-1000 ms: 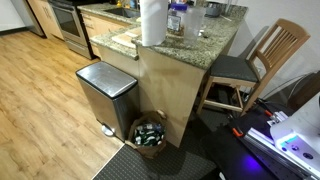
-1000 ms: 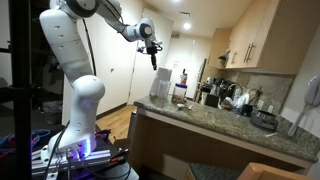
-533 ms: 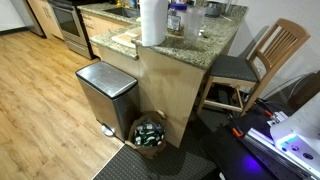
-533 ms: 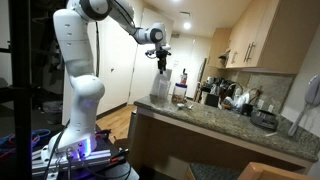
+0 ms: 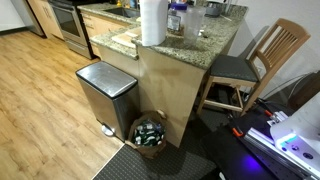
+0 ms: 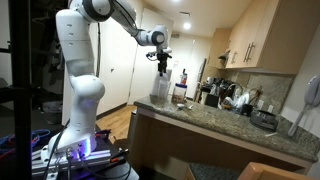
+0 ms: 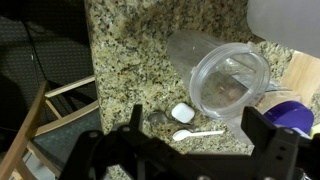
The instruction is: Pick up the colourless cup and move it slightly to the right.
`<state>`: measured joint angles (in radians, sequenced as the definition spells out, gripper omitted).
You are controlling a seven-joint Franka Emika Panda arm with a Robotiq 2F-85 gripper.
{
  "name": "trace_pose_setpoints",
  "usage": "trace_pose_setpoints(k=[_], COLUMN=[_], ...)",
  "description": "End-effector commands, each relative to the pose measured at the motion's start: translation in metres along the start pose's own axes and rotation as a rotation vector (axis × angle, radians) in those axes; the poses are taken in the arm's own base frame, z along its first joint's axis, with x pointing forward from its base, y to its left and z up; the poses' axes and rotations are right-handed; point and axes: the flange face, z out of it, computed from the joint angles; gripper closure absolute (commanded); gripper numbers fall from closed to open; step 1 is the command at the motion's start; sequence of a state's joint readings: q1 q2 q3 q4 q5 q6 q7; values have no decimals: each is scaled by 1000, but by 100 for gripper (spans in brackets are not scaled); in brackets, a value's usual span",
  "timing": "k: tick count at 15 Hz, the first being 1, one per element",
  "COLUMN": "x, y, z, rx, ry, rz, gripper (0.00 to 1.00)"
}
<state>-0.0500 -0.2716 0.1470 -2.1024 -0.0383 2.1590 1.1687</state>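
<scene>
The colourless cup [image 7: 228, 82] is a see-through tumbler standing upright on the granite counter [image 7: 130, 60], seen from above in the wrist view. In an exterior view it is a small greyish shape [image 5: 196, 13] to the right of the paper roll. My gripper [image 7: 195, 128] is open and empty, and hangs high above the counter. Its two dark fingers frame the cup's near side. In an exterior view the gripper [image 6: 163, 66] points down over the counter's end. It is out of frame in the exterior view from above.
A white paper roll [image 5: 152, 22] and a clear container with dark blue [image 5: 177, 17] stand beside the cup. A white plastic spoon [image 7: 198, 132] and a small white case [image 7: 182, 112] lie near it. A steel bin [image 5: 105, 92] and a wooden chair [image 5: 262, 60] flank the counter.
The arm swung toward the counter and the gripper came over the paper roll and cup. In the last half second it has kept moving slowly.
</scene>
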Motion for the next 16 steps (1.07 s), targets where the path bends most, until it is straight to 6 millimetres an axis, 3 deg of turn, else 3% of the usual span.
trace_pose_setpoints(k=[1,7,8,11,13,16], x=[12,7,5,3,2,-2], y=[-7,-18,-12,-15,-13,-11], z=[27,80,67,81,87,92], rx=[29,-7,-20,-26,-37,-48], ry=[-54,-88,-77,-85,-81,-83], rz=[24,6,16,12,11,1], gripper=[0,0,0,0,26,50])
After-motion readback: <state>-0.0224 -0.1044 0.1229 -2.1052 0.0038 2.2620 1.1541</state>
